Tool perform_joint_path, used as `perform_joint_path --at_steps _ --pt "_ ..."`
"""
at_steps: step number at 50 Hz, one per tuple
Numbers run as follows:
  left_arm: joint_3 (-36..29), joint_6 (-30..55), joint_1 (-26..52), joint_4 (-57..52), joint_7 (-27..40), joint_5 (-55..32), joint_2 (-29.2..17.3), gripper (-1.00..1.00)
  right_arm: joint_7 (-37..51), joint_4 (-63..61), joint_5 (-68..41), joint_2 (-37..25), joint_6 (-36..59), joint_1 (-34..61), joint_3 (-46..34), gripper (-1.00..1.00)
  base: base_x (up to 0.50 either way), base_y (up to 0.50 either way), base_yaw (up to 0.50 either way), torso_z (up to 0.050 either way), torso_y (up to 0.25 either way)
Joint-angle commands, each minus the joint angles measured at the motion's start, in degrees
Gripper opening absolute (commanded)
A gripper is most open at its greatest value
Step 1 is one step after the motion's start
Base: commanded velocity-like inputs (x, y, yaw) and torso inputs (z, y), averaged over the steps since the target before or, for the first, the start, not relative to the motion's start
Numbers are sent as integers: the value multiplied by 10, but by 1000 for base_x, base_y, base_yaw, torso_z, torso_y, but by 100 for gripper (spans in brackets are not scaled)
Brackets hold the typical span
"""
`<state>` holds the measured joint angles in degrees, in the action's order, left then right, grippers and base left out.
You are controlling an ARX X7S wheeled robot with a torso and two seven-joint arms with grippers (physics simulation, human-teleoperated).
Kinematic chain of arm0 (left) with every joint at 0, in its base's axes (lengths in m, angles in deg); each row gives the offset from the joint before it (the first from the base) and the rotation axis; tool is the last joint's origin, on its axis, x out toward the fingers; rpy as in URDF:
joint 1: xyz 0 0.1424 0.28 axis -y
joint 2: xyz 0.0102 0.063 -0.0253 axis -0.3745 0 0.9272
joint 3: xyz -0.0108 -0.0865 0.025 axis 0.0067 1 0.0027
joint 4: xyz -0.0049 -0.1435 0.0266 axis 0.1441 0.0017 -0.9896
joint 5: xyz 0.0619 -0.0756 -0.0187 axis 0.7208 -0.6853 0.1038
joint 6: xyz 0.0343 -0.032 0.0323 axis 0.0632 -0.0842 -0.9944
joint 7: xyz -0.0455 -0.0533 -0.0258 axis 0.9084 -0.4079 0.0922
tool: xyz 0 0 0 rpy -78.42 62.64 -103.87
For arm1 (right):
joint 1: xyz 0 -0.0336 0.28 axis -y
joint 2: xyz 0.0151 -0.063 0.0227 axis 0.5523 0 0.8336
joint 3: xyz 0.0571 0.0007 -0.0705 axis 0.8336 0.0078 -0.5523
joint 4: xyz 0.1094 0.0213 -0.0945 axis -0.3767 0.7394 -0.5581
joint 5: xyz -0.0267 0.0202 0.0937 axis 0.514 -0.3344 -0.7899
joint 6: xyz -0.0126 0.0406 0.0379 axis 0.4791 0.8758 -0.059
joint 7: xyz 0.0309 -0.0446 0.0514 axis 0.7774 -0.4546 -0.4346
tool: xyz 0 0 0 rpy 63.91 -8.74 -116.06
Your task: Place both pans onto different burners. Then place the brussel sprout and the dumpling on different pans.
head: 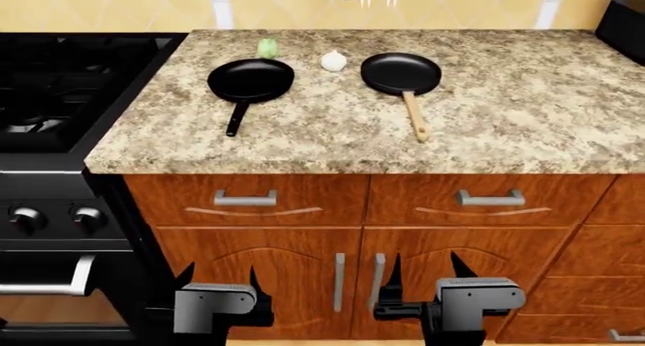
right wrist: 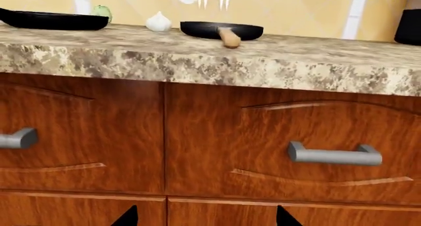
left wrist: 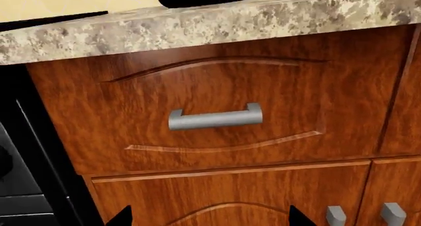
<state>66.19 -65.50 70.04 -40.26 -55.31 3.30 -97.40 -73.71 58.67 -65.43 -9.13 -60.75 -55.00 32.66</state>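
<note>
Nothing has been moved yet: both pans sit on the speckled countertop, not on the stove at the upper left of the head view. The black-handled pan lies left of centre, the wooden-handled pan to its right, with the brussel sprout just behind the first pan's rim and the dumpling between the two pans.

The left gripper and the right gripper hang low at the bottom of the frame, in front of the cabinet doors, well below and well apart from every pan. Both look released, fingers spread and holding nothing.

The trouble I foresee is the counter's overhanging edge: an arm rising straight up could strike it. Both handles point toward the robot, which helps, but a pan lifted by its handle may tip. A careless reach for the left pan could also nudge the sprout, which might roll.
</note>
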Motion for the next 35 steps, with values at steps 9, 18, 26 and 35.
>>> perform_joint_path --at_steps 9,18,26,35 --pt "23 364 88 -277 -31 -93 -45 100 13 -315 -96 -31 304 54 28 100 0 0 0 50 1" --pt "54 398 199 -283 -51 -140 -35 100 36 -387 -100 -60 434 142 30 100 0 0 0 50 0" --pt "69 385 260 -285 -52 -153 -28 100 41 -363 -86 -63 456 207 9 100 0 0 0 50 0" --pt "58 375 271 -272 -62 -150 -40 100 51 -373 -81 -79 573 303 -14 100 0 0 0 50 0"
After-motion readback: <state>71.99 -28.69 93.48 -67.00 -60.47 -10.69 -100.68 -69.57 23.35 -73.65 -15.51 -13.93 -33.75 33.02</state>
